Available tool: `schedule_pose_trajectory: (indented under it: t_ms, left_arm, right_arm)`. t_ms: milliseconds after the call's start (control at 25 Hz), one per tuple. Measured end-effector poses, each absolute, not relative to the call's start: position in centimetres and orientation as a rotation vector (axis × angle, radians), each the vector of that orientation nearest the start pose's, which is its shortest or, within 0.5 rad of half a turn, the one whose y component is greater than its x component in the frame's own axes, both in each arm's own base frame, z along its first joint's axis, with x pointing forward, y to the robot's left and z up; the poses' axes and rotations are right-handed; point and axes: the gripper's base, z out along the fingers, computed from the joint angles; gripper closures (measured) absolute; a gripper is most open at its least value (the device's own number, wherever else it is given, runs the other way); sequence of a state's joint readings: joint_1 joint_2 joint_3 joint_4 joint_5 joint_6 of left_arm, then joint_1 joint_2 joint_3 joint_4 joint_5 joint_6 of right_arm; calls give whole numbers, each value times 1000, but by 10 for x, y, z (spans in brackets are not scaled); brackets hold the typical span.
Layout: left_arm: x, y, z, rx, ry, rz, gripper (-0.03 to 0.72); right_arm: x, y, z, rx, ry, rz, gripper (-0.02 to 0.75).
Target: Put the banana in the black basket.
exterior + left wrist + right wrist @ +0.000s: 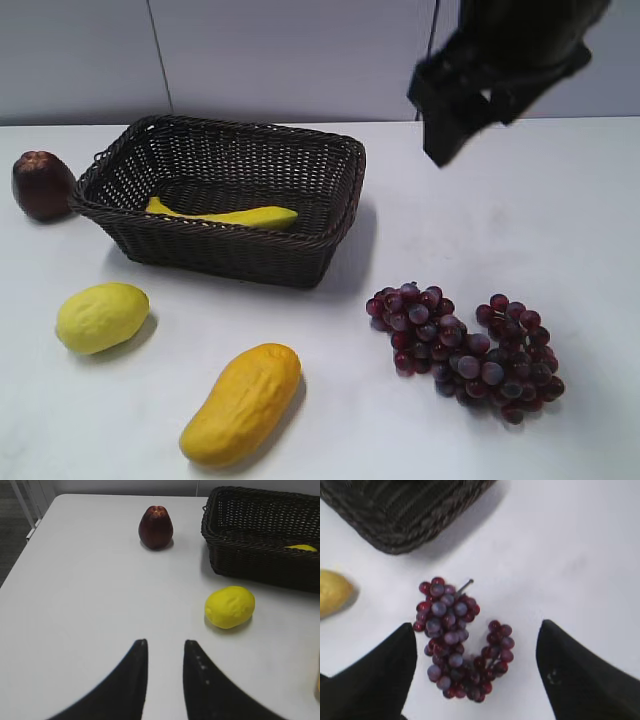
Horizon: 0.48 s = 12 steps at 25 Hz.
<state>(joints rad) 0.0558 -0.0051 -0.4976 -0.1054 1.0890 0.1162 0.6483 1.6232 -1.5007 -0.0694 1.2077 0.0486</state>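
The banana (225,215) lies flat inside the black basket (320,238), on its floor. A sliver of it shows over the basket's wall in the left wrist view (301,547), inside the basket (260,567). My right gripper (470,110) hangs high above the table, to the right of the basket, open and empty. In its wrist view the jaws (476,630) are spread wide above the grapes, with a corner of the basket (395,515) at the top left. My left gripper (165,645) is open and empty over bare table; it is out of the exterior view.
A lemon (101,317) and a mango (242,402) lie in front of the basket. A bunch of red grapes (465,345) lies at the right front. A dark red apple-like fruit (41,185) stands left of the basket. The table's left edge (20,555) shows.
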Motion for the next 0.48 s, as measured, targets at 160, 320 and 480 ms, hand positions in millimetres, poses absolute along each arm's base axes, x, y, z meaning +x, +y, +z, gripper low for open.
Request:
schedule_pose_trajectory:
  t_ms: [160,320,480]
  left_arm:
    - [-6,-9,275,69,2064,-21,449]
    - [-6,-9,275,69,2064,-21,449]
    - [-6,-9,275,69,2064,-21,449]
  right_arm:
    - [235,171,295,-834,2789,27,147]
    - [203,147,272,-776,2806,39,147]
    - [175,126,261,-727,2795,60,147]
